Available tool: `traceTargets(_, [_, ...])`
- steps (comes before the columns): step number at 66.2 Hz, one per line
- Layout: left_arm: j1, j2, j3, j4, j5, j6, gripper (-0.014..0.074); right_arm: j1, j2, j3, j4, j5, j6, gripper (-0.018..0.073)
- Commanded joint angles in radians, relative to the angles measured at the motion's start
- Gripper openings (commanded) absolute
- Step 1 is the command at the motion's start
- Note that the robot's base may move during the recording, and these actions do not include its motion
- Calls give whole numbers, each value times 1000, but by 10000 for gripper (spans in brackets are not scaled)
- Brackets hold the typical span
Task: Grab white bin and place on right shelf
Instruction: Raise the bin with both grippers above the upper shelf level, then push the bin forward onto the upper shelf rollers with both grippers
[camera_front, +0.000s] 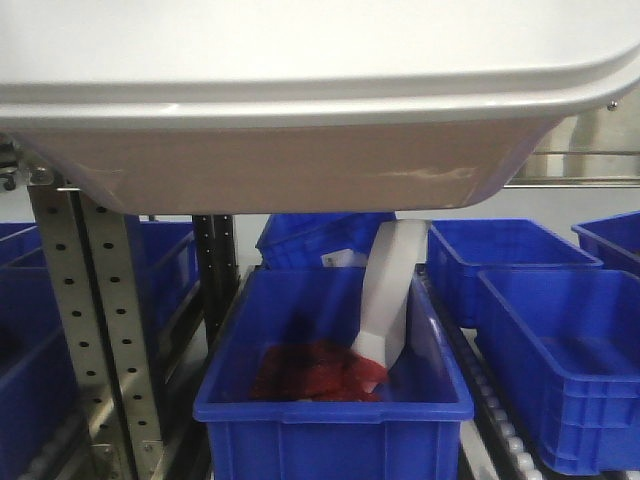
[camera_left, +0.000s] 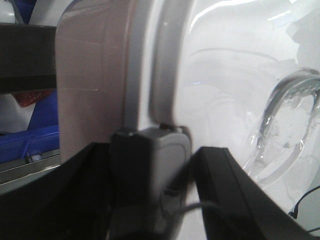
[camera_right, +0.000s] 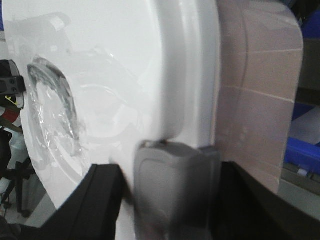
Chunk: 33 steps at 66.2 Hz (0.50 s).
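white bin (camera_front: 300, 175): pinkish translucent tub, glossy white lid on, aloft, near.
right shelf (camera_front: 585, 165): shiny steel rail, far right.

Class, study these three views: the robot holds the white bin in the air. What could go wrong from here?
1. The left gripper and right gripper each grip only a small grey latch at the lid rim, so the white bin might slip or tilt.
2. The bin's corner appears near the perforated steel post and could bump it.
3. A drop would land on the blue bin below.
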Motion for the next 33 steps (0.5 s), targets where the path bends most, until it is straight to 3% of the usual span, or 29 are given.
traceTargets(1, [-30, -22, -46, -177, 58, 18, 112, 29, -33, -71, 287, 140, -12, 318])
traceTargets(33, [-30, 174, -361, -285, 46, 41, 85, 29, 127, -358, 369, 90, 13, 321])
